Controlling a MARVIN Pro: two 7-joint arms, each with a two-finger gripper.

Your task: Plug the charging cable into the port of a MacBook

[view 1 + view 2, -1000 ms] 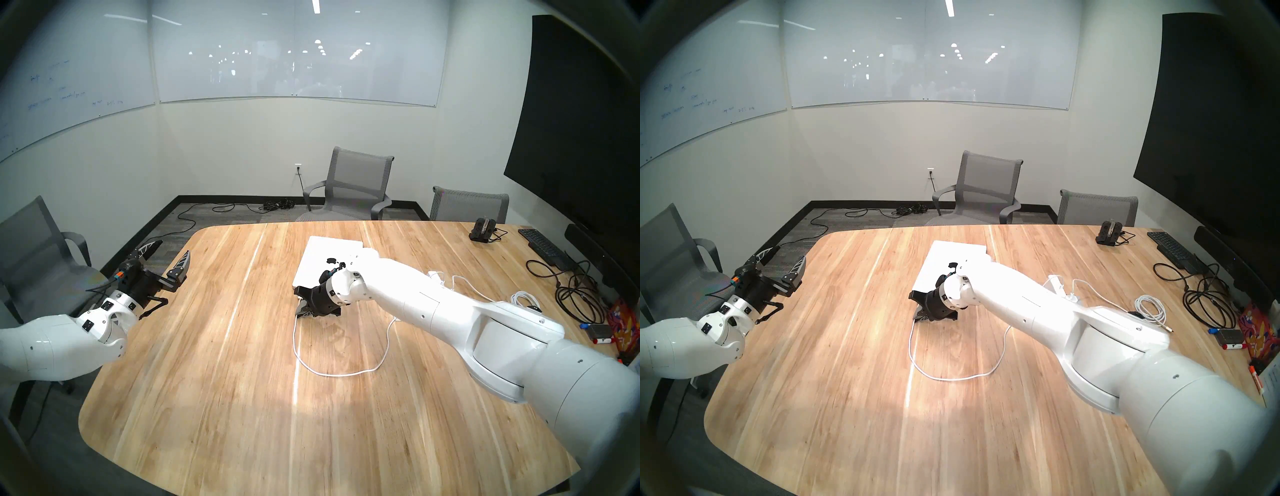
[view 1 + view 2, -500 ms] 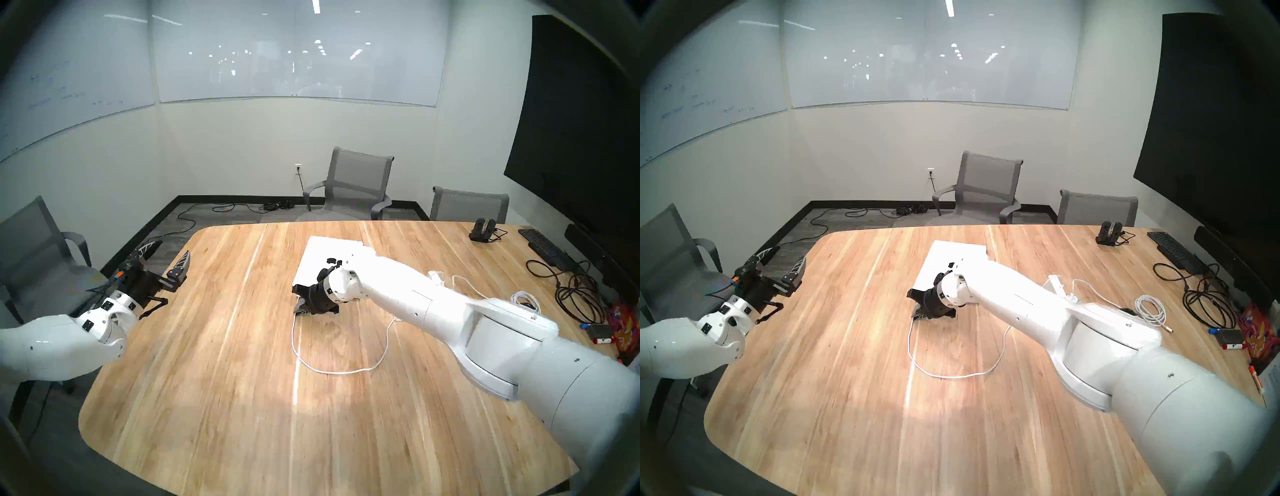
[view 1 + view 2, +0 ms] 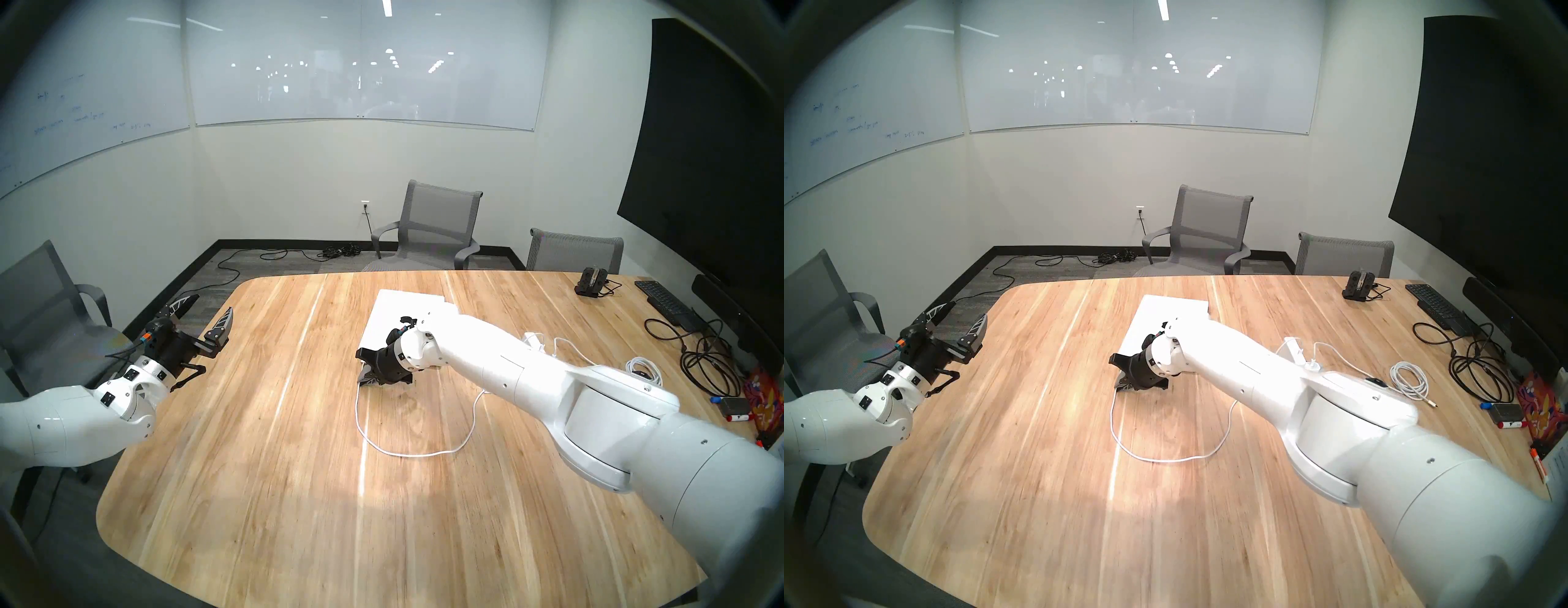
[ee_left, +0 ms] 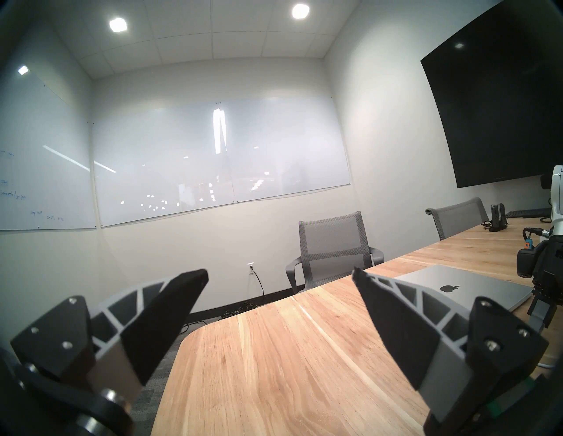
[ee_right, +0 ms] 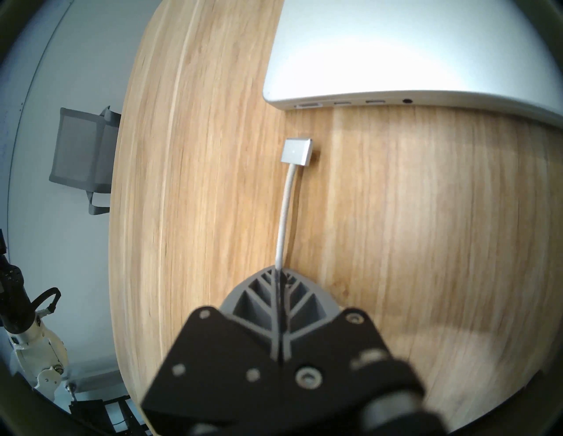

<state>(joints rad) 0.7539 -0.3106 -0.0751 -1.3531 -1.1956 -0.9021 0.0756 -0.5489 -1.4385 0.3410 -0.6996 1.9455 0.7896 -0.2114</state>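
Bright ceiling light, whiteboard glare, fisheye vignetting

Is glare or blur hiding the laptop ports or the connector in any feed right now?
Right wrist view: connector sharp, port visible, only the right gripper base is blurred. Head views: MacBook lid blown out white. Left wrist view: lid evenly lit, ports not visible.

Bare table [image 5: 307, 124] between connector [image 5: 297, 151] and port [image 5: 308, 105]
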